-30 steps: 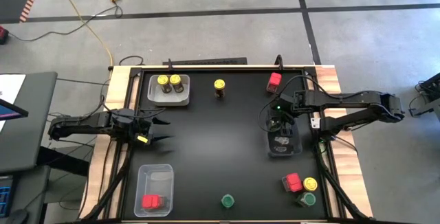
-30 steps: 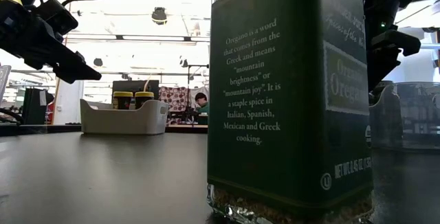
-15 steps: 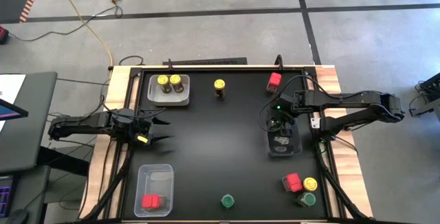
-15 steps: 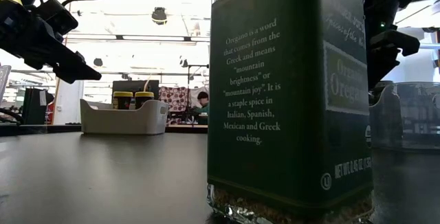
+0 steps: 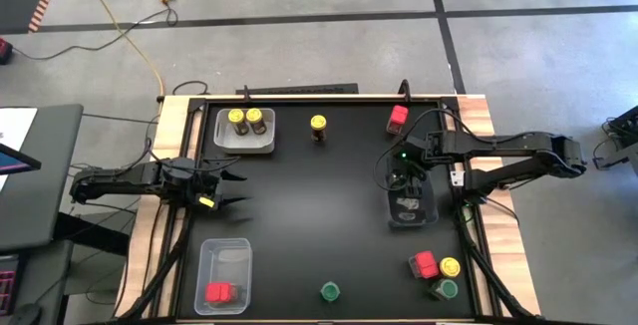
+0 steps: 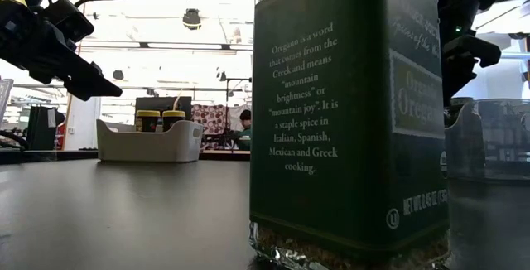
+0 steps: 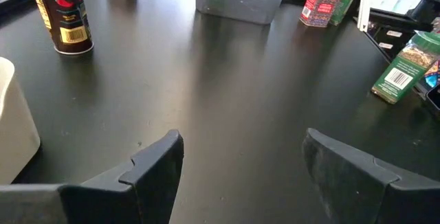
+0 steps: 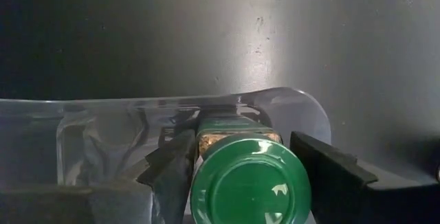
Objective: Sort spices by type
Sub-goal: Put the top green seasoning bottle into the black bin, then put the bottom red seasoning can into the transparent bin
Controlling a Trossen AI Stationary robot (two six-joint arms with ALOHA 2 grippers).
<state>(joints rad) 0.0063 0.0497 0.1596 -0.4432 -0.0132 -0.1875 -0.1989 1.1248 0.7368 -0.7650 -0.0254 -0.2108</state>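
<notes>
While the left gripper hovers open at mid-left, the right gripper clamps a green-lidded dark spice jar inside the clear plastic bin on the black table.

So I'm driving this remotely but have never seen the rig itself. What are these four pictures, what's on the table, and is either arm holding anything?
Two dark robot arms work at a black table. One picture looks straight down, one sits at table height behind a big oregano jar, and one rides on each wrist.

The right gripper is at the clear bin on the right, its fingers on either side of a green-lidded jar. The left gripper hangs open and empty at the left edge.

A white bin holds two yellow-lidded jars; another clear bin holds a red container. Loose on the table: a yellow-lidded jar, a red container, and a mixed cluster near the right corner.
</notes>
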